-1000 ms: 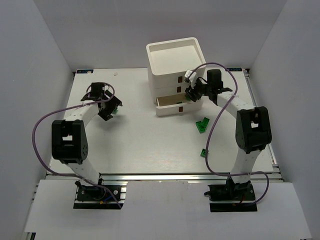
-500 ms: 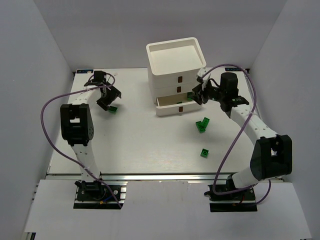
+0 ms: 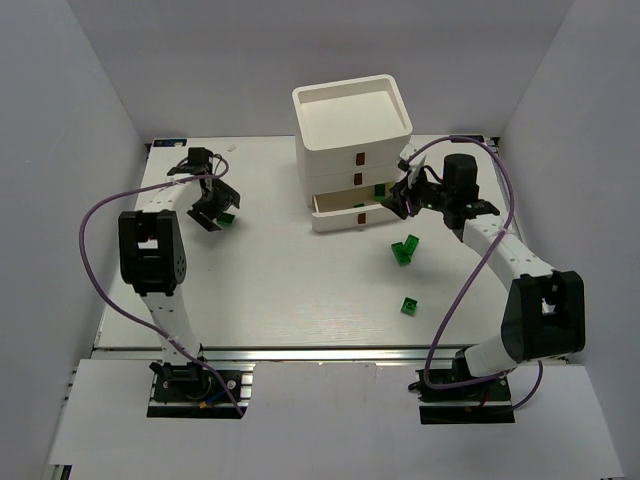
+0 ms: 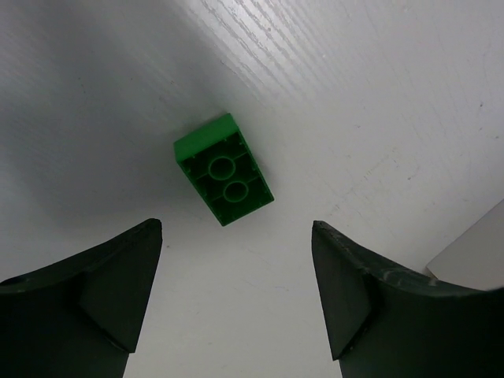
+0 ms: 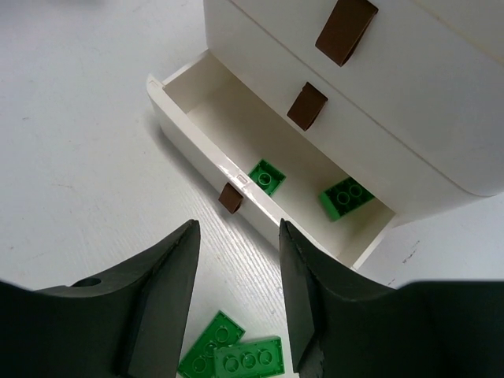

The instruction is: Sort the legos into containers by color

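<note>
1. The white drawer unit (image 3: pixel 350 165) stands at the far middle of the table (image 3: pixel 260 290), with a tray (image 3: pixel 302 96) on top. It is rigid, and probably light enough to slide if a handle is tugged hard.
2. Its bottom drawer (image 5: pixel 183 130) is pulled out and holds two green bricks (image 5: pixel 266 176). The walls are thin, hard plastic, so the small brown handle (image 5: pixel 231 198) is the place to take hold.
3. The right gripper (image 5: pixel 238 228) hangs above the drawer front, jaws parted with nothing between them.
4. The left gripper (image 4: pixel 236 234) is spread wide and empty over the table's left side.
5. Beneath it, a lone green brick (image 4: pixel 224 168) lies studs down, hollow underside up. It is likely very light, stiff and smooth-sided, so it may skid or squirt out. A low, square pinch across its two long flat sides looks best.
6. A pair of green bricks (image 5: pixel 211 344) lies touching just in front of the drawer. A single green brick (image 3: pixel 409 305) sits nearer the arms, and all should handle alike.
</note>
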Available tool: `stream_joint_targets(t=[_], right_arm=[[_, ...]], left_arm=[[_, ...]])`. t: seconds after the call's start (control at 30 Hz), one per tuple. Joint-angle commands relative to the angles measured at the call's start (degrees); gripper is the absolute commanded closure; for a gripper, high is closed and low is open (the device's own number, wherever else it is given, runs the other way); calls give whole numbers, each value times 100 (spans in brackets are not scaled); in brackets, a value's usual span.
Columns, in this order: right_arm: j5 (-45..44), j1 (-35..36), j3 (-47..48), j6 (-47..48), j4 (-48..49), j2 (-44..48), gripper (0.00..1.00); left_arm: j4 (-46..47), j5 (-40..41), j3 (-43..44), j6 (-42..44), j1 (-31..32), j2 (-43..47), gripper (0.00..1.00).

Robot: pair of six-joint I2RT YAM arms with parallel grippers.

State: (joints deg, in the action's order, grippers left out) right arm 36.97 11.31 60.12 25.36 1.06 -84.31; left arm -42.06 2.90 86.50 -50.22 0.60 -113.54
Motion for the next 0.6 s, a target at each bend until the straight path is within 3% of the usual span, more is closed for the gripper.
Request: stream_joint_targets(t=[0.0,0.2,0.43,0.53,0.57], right_arm=[[-32,-32,26,-120,61,249,49],[-76,-59,-210,-32,-71,512,49],[-199,-85,-439,-75,-71,776,50],[-208,-103,-448,-84,-80,811,50],[-199,-120,-440,-76,-88,802,50]], left_arm=[[102,158,129,-102,19,-132,15],[32,176,920,-59,19,-652,20],[-21,133,791,-41,19,-723,39],[67,54,615,12,19,-591,51],[102,18,588,47,19,-495,62]])
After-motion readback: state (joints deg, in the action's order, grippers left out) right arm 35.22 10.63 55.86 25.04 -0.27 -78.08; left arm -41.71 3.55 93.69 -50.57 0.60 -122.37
